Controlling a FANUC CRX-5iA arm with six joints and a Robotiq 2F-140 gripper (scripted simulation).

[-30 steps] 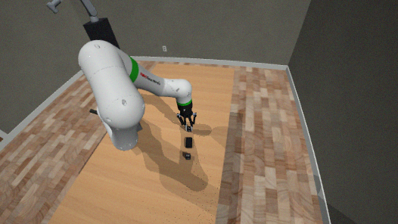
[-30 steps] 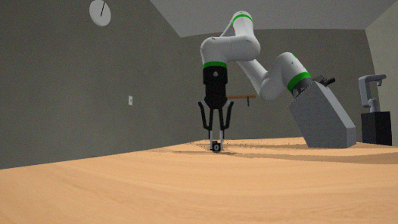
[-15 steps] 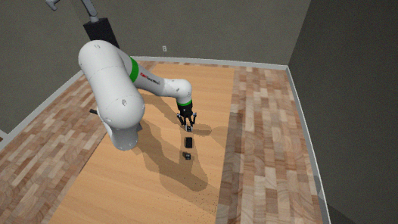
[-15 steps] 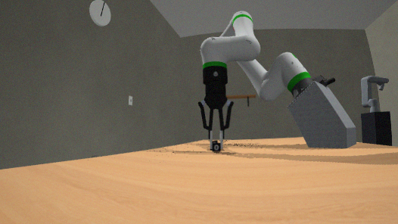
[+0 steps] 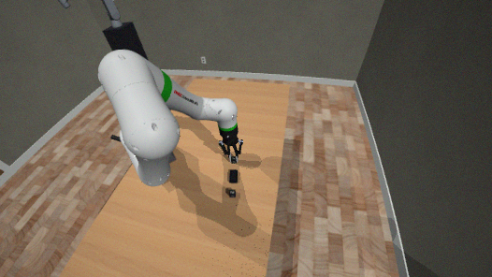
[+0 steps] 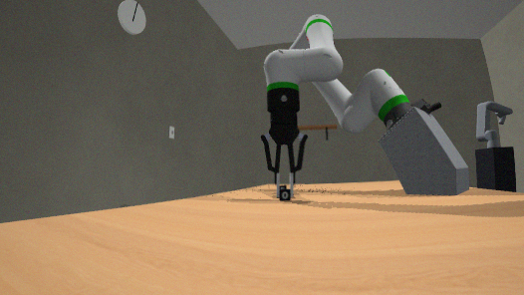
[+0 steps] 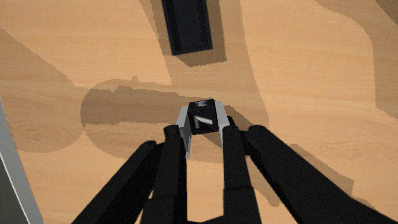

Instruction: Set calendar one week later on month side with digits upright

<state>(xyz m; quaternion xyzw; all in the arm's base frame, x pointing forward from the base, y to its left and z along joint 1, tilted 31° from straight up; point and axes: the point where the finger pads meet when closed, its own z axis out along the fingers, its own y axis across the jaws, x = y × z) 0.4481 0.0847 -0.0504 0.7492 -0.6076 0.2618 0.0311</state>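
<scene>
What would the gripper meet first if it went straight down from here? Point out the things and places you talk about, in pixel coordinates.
The light wooden table (image 5: pixel 254 187) (image 6: pixel 269 239) (image 7: pixel 280 60), probably through the small black cube (image 5: pixel 234 160) (image 6: pixel 285 194) (image 7: pixel 203 118) between the fingers of the gripper (image 5: pixel 233 157) (image 6: pixel 285 191) (image 7: pixel 203 114). Whether the cube already touches it, I can't tell.

The tray (image 5: pixel 233 176) (image 7: pixel 186 26) is a dark, oblong, open box lying flat on the wooden table, between two black cubes with pale markings. One cube (image 5: pixel 234 159) (image 7: pixel 202 118) is near one end of the tray, apart from it, with a white stroke-like mark on its upper face. The other cube (image 5: pixel 232 193) is near the opposite end, also outside the tray; its marking is too small to read from above.
</scene>
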